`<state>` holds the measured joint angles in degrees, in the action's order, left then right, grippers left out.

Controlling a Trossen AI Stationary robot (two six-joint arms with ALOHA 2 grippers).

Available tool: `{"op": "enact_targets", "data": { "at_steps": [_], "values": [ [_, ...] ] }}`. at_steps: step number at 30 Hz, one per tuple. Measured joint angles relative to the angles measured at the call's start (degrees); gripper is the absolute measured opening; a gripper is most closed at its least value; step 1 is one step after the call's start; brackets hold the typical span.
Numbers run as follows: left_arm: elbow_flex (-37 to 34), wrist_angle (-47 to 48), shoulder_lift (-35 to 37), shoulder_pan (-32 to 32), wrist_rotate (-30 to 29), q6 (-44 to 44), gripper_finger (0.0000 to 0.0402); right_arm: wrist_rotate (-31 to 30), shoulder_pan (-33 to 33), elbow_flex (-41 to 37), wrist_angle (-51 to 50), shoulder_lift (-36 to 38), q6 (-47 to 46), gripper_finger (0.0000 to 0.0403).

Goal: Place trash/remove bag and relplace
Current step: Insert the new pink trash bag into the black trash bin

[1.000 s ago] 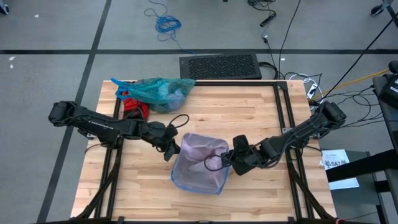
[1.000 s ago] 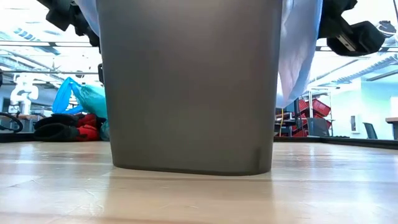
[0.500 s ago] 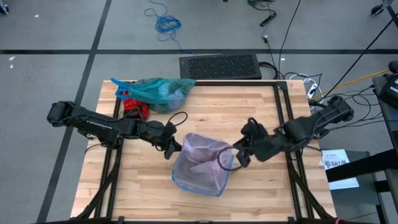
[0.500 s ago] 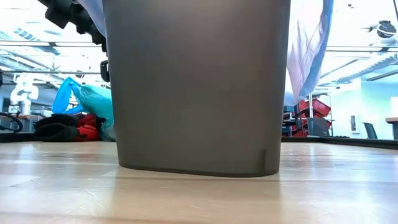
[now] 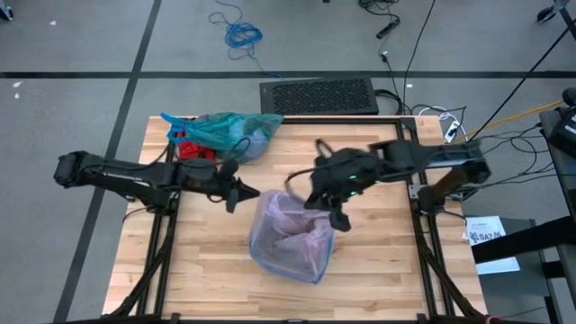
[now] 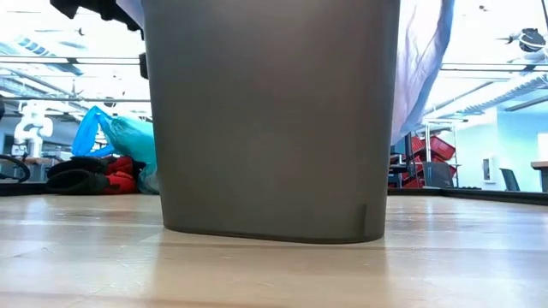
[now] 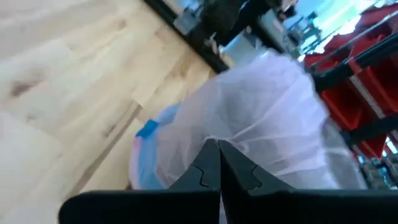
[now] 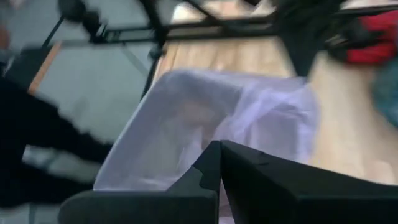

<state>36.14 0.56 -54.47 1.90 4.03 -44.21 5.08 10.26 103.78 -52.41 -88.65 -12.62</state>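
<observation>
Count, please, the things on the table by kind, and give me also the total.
Bags: 2, the teal-green bag at the far left corner and the pale pink bag lining the bin.
Bins: 1, the grey bin.
Red and black bundles: 1, the red and black bundle beside the teal-green bag.
Total: 4

Teal-green bag (image 5: 229, 132), grey bin (image 6: 270, 120)
</observation>
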Motion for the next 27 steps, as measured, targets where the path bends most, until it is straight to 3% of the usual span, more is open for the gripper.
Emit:
{"op": "enact_targets", "data": {
  "at_steps": [4, 10, 17, 27],
  "values": [
    [0.1, 5.2, 3.4, 0.0, -2.6, 0.0, 0.0000, 5.7, -0.6, 4.7, -4.6, -6.4, 6.7, 0.0000],
    [0.0, 5.9, 1.4, 2.9, -4.0, -1.8, 0.0000, 8.7, -0.4, 10.3, -11.9, -13.6, 11.0, 0.0000],
    [0.0, -1.1, -4.8, 8.7, -7.6, -4.3, 0.0000, 10.3, -0.4, 11.2, -12.2, -14.9, 10.9, 0.0000],
    [0.0, -0.5, -9.9, 14.4, -10.0, -7.9, 0.0000, 10.3, -0.5, 11.2, -12.6, -14.9, 11.7, 0.0000]
  ]
}}
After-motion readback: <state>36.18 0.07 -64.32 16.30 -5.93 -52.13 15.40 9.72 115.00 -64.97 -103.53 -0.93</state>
